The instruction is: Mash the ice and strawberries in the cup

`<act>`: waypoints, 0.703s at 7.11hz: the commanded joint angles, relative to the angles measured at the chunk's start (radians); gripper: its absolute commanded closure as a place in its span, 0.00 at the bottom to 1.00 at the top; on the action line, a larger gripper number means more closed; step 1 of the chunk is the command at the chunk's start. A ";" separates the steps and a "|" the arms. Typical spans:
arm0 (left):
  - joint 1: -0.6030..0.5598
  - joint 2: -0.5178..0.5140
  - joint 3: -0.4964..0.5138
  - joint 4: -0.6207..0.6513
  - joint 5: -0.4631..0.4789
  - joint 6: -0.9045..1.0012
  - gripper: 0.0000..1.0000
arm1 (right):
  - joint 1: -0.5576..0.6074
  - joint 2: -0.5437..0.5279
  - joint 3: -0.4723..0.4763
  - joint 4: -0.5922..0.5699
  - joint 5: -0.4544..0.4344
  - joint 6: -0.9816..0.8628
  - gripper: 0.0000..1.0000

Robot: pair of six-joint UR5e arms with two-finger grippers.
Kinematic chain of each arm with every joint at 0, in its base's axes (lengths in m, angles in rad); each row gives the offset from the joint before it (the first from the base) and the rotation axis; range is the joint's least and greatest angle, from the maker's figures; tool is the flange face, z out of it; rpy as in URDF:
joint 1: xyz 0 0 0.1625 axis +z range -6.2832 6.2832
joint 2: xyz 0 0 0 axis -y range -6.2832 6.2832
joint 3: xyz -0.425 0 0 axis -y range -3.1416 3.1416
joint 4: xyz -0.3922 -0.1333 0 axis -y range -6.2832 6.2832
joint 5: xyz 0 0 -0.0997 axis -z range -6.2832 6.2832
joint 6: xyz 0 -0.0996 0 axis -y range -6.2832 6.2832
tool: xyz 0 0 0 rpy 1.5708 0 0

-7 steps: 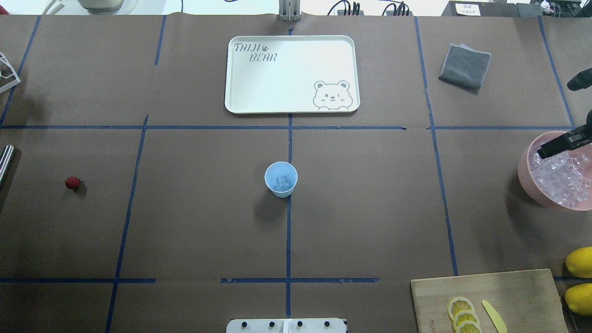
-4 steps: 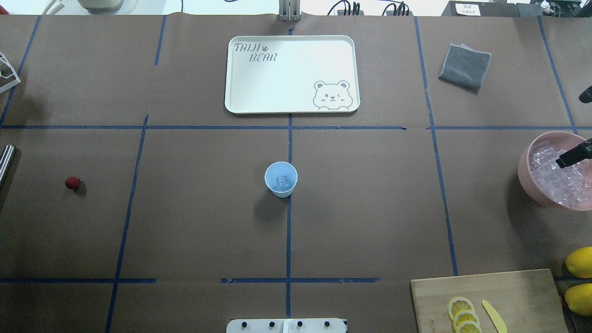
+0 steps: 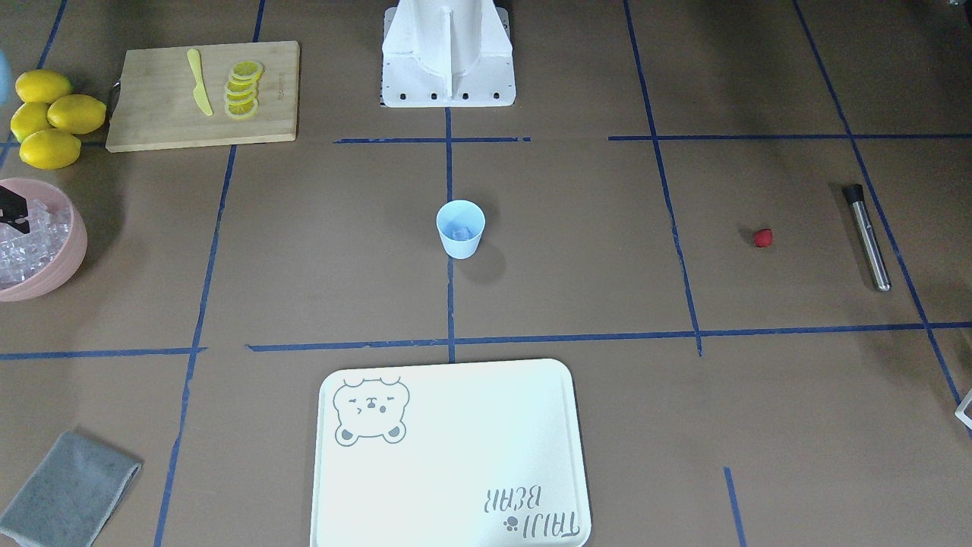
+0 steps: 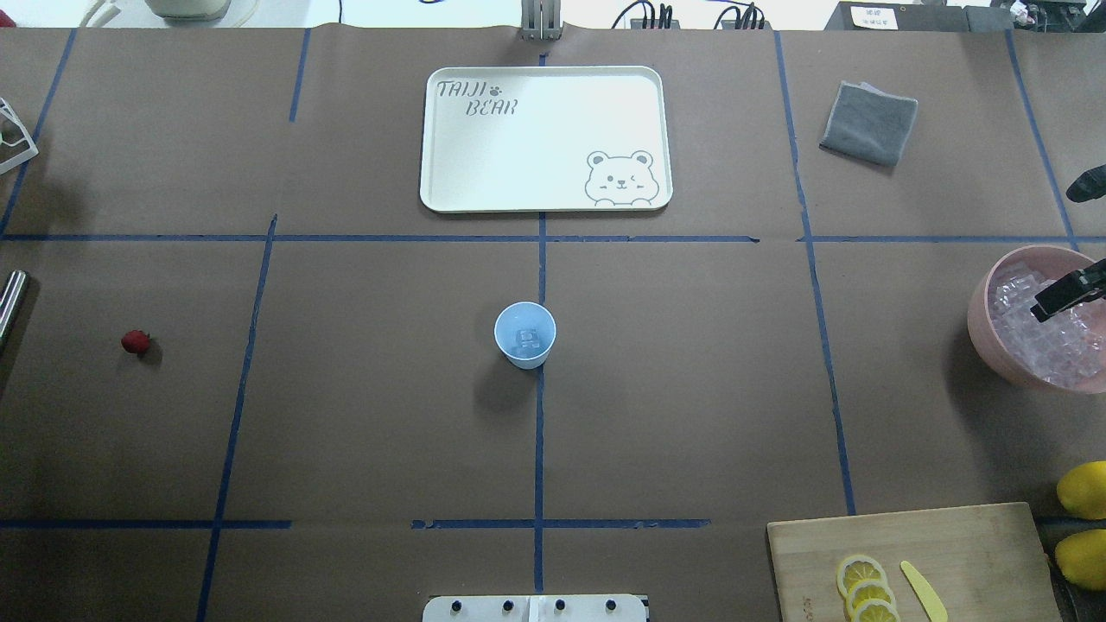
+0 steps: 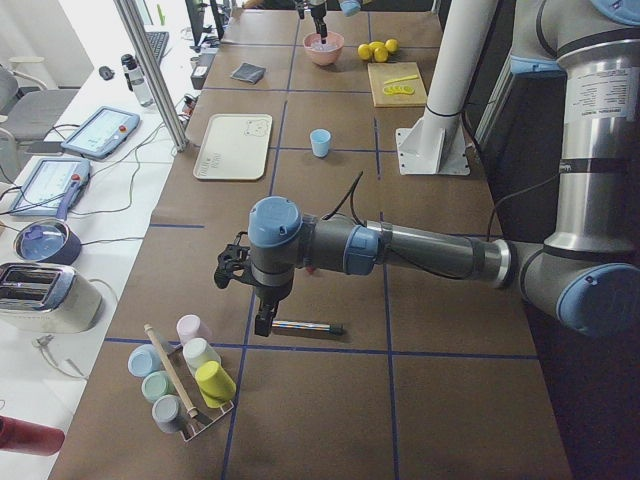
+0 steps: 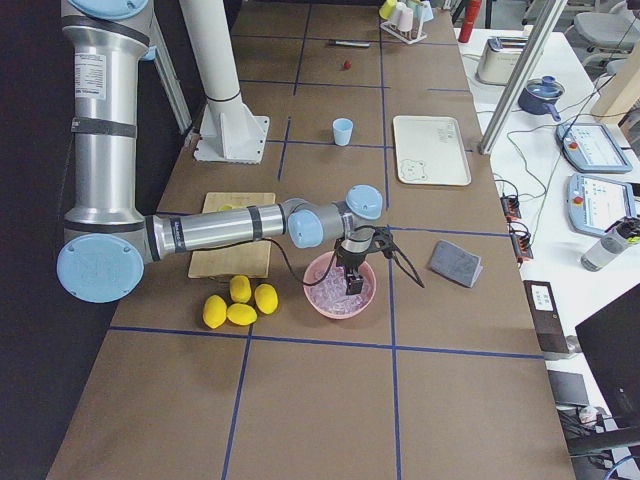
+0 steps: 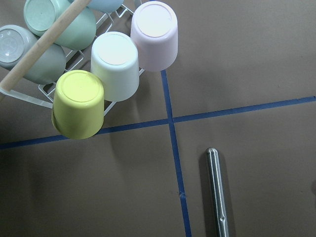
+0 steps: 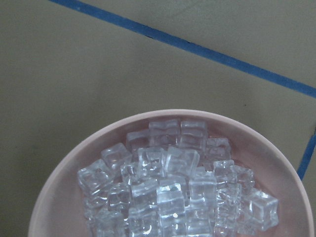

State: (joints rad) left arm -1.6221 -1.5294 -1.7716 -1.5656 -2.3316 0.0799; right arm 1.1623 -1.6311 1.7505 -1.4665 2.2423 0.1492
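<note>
The pale blue cup stands upright at the table's middle with ice in its bottom; it also shows in the front view. The strawberry lies alone on the table far to the left. More ice fills the pink bowl at the right edge. My right gripper hangs open over that bowl and holds nothing. My left gripper shows only in the exterior left view, above a metal muddler; I cannot tell whether it is open or shut.
A white bear tray lies at the far centre and a grey cloth at the far right. A cutting board with lemon slices and a yellow knife sits near right, next to lemons. A rack of upturned cups stands beyond the muddler.
My right gripper's fingers have come down over the pink bowl. The cup, the strawberry and the muddler have not moved.
</note>
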 commanded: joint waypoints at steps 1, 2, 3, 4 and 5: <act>0.001 0.000 0.000 -0.001 0.000 0.000 0.00 | -0.001 0.020 -0.023 0.000 0.022 0.001 0.08; 0.001 0.000 0.001 -0.001 0.000 0.000 0.00 | -0.003 0.025 -0.023 0.000 0.022 -0.002 0.12; 0.001 0.000 0.001 -0.001 0.000 0.000 0.00 | -0.004 0.036 -0.031 0.000 0.020 -0.003 0.18; 0.001 0.000 0.000 -0.001 0.000 0.000 0.00 | -0.006 0.054 -0.042 0.000 0.020 -0.008 0.21; 0.001 -0.002 0.000 -0.001 0.000 0.000 0.00 | -0.007 0.062 -0.058 0.002 0.019 -0.013 0.22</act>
State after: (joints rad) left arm -1.6214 -1.5297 -1.7711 -1.5662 -2.3316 0.0798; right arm 1.1570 -1.5826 1.7094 -1.4662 2.2623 0.1418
